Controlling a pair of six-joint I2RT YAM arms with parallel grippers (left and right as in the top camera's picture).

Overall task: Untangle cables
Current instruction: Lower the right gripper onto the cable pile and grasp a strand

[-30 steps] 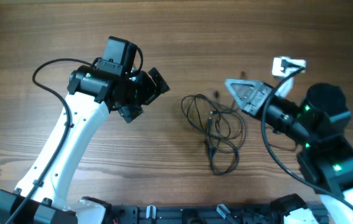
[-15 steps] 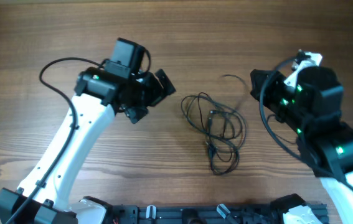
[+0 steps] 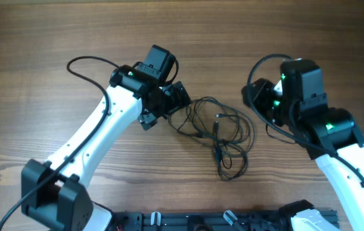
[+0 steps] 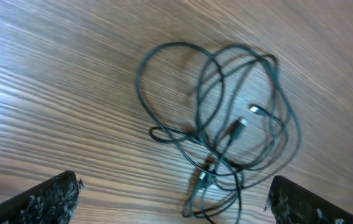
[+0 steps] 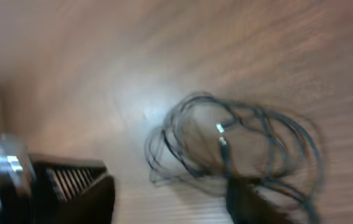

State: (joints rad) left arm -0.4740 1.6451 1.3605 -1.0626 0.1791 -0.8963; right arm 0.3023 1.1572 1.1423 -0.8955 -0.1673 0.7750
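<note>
Cables (image 3: 223, 135): tangled, lying on table (image 3: 40, 38).
Your left gripper (image 4: 173, 193): spread wide, empty.
Your right gripper (image 5: 164, 199): spread, empty.

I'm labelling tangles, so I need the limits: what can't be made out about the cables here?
Right wrist: motion blur smears the cables; crossings unreadable.
Left wrist: bottom edge cuts off their lowest loops.
Overhead: strands too thin to count; plug ends too small to identify.
</note>
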